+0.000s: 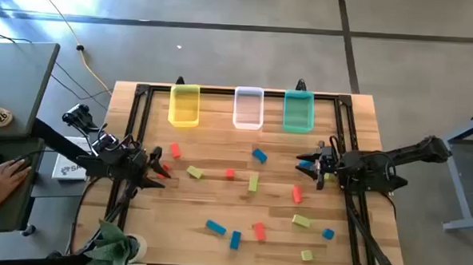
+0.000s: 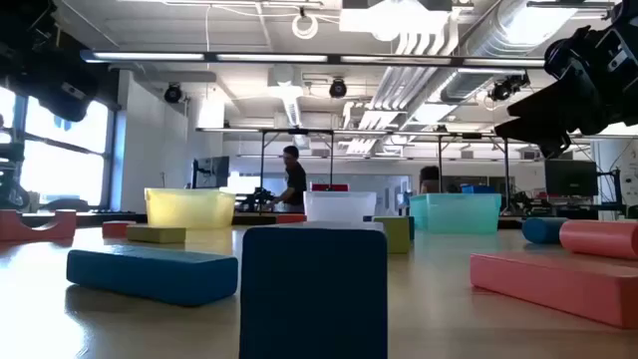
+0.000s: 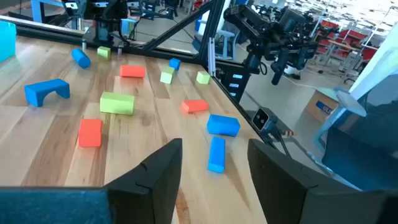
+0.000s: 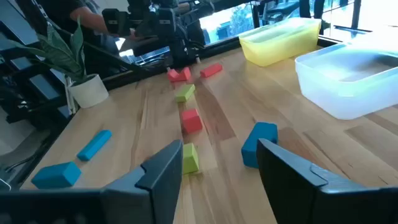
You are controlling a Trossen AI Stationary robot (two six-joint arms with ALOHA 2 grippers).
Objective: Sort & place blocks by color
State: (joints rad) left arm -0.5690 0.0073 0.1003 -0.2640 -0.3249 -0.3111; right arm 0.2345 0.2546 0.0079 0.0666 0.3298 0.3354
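Small red, yellow-green and blue blocks lie scattered flat on the wooden table (image 1: 217, 200). Three bins stand at the far edge: yellow (image 1: 184, 105), clear (image 1: 248, 107) and teal (image 1: 298, 111). My left gripper (image 1: 161, 172) is open and empty well above the table's left side, and also shows in its wrist view (image 3: 214, 165). A red block (image 1: 165, 170) lies on the table below it. My right gripper (image 1: 302, 166) is open and empty at the right side, and also shows in its wrist view (image 4: 219, 165). It points toward a blue arch block (image 4: 258, 143) and a yellow-green block (image 4: 189, 157).
A dark metal frame (image 1: 137, 128) runs along the table's edges. A potted plant (image 1: 111, 247) stands at the near left corner. A person's hand (image 1: 2, 178) rests at a desk left of the table. People stand in the room behind (image 2: 294, 179).
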